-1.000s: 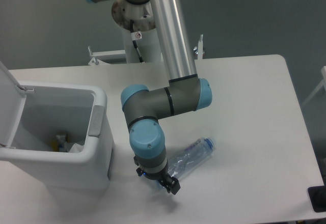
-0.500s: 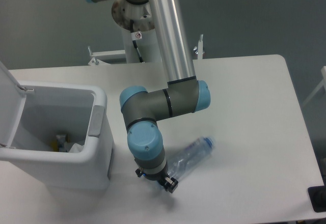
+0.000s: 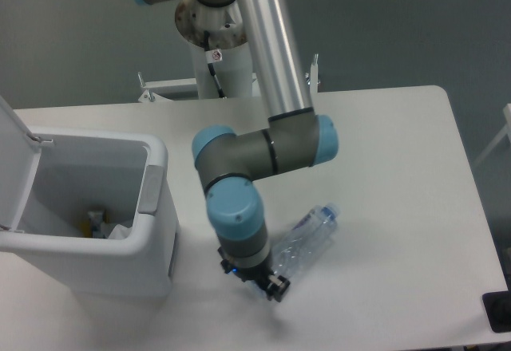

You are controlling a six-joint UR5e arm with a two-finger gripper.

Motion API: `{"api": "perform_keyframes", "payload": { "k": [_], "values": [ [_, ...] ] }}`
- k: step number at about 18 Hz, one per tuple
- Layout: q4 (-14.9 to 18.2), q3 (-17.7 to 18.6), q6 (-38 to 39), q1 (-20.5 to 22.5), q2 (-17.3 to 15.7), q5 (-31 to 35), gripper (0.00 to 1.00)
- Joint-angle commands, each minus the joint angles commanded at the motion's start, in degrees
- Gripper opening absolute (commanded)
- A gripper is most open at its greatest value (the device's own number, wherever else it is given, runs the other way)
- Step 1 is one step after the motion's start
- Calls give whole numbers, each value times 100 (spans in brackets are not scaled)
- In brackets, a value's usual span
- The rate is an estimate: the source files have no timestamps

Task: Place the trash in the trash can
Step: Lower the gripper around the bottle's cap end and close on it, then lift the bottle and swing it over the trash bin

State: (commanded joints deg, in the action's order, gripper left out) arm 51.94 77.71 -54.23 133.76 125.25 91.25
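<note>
The fingers are visible below the wrist, and the gripper (image 3: 267,285) holds the bottle (image 3: 307,238), which lies on the table (image 3: 399,167) right of the trash can (image 3: 156,231). Confirm a firm grip before lifting.

Trash bottle lying out, bin standing open

A clear, blue-tinged plastic bottle (image 3: 307,238) is lying on its side, cap end pointing near-left. The white trash can (image 3: 152,231) is sitting at the left, lid (image 3: 14,163) hinged up, with crumpled white trash (image 3: 118,232) resting inside.
</note>
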Motion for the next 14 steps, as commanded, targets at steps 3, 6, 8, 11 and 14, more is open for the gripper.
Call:
{"api": "perform_keyframes", "payload": {
  "k": [3,6,8,11,14],
  "values": [
    [9,-238,367,202,-17,-860,40],
    [9,-238,878,404,-210,-1897,40],
    [9,-247,1211,606,-403,-2731,40],
    [0,-326,1695,888,-685,-4163,40],
    [0,-615,2109,1099,-843,-5237,40]
  ]
}}
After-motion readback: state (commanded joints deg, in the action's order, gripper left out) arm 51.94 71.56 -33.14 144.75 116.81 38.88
